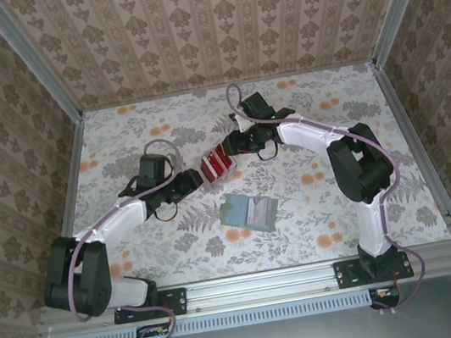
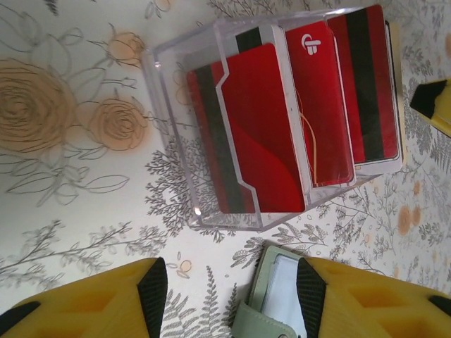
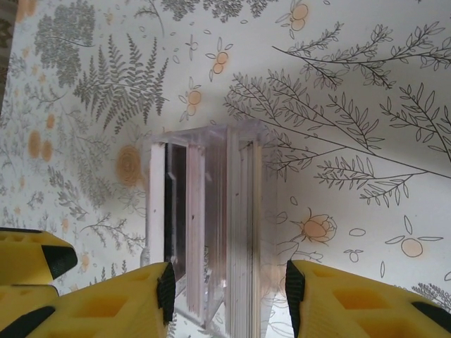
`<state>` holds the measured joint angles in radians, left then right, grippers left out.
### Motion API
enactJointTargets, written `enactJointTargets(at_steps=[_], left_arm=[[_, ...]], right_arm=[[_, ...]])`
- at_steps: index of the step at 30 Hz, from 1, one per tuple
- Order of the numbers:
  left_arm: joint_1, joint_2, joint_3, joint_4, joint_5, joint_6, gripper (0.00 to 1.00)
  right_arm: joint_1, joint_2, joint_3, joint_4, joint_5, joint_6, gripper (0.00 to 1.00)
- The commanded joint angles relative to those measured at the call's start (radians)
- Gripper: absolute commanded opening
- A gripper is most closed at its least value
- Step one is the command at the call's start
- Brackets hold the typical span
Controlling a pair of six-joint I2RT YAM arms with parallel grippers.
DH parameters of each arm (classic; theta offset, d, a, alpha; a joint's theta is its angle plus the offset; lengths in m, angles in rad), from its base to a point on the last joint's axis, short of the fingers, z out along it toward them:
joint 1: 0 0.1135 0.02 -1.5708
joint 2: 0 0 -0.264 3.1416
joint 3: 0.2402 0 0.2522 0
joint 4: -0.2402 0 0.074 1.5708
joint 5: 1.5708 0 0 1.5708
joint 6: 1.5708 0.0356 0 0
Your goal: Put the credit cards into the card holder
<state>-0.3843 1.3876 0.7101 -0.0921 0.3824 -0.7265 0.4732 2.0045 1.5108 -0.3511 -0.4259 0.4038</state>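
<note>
Fingers (image 2: 91, 303) of the left gripper (image 2: 231, 285) and right gripper (image 3: 230, 289) stand spread and empty either side of the clear plastic box (image 2: 169, 84) of red credit cards (image 2: 261, 134) mid-table, likely to pull one for the open grey-green folding card holder (image 1: 249, 211) just nearer.

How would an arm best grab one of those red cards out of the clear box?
Probably the striped card, which sticks out furthest past the clear box. Pinch its exposed end across the two flat faces, coming from the box's open side. The walls cover the rest, and a thin card offers little else to hold.
</note>
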Motion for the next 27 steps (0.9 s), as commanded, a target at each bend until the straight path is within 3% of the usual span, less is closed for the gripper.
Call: enactJointTargets(at_steps=[1,12,27], left_arm=[[0.009,0.048,0.051,0.07,0.068,0.036,0.55],[0.009,0.177,0.09,0.144,0.111,0.031,0.54],[0.002,0.225,0.096,0.19,0.112,0.015,0.54]], right_arm=[[0.012,0.03,0.059,-0.032,-0.016,0.02,0.48],[0.036,0.075,0.108,-0.056,-0.025,0.024,0.48],[0.07,0.126,0.154,-0.097,-0.048,0.009,0.47]])
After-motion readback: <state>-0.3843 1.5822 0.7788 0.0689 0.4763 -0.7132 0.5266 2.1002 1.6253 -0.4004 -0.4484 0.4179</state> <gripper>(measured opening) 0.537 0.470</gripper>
